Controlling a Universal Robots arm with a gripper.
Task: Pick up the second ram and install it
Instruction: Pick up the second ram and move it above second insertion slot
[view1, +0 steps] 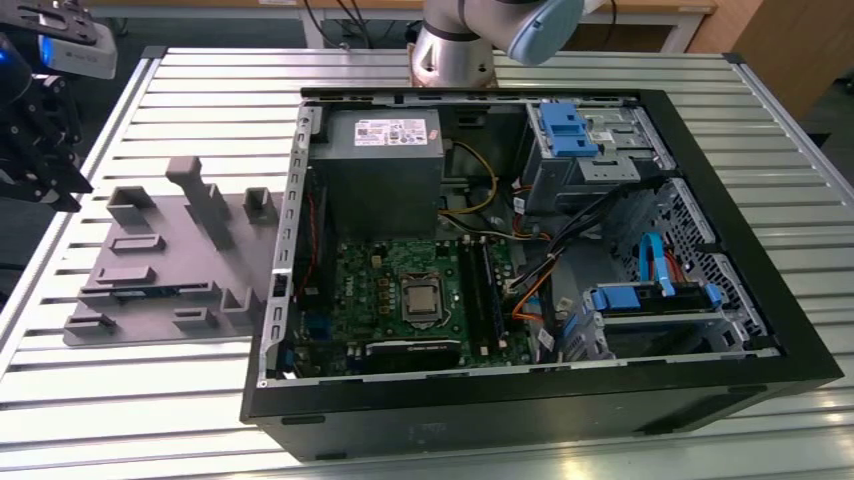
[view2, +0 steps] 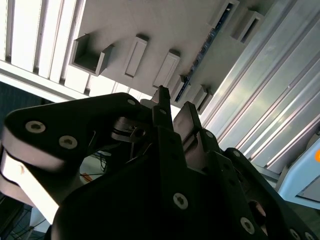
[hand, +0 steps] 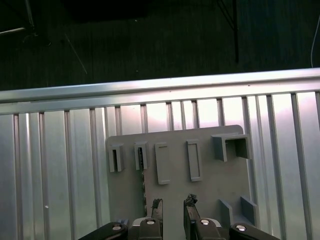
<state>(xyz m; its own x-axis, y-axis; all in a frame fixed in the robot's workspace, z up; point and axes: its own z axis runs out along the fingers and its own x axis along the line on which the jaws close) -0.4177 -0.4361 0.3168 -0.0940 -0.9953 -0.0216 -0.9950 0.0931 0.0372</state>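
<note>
The second ram (view1: 158, 291) is a thin blue strip standing on edge in a slot of the grey holder tray (view1: 147, 250), at the exterior view's left. In the second wrist view the same blue stick (view2: 209, 41) runs between small holder blocks on the tray (view2: 165, 25). My black gripper (view1: 54, 170) hangs over the table's edge, beyond the tray on the side away from the computer case and apart from it. Its fingertips (hand: 156, 203) stand apart with nothing between them, and the tray (hand: 175, 165) lies ahead of them. The gripper (view2: 174, 107) is open.
An open black computer case (view1: 694, 330) lies on the slatted metal table (view1: 200, 80) at the exterior view's right. Inside are a green motherboard (view1: 400, 290), a grey power supply (view1: 380, 150), blue drive brackets (view1: 567, 130) and loose cables. The arm's base (view1: 454, 50) stands behind the case.
</note>
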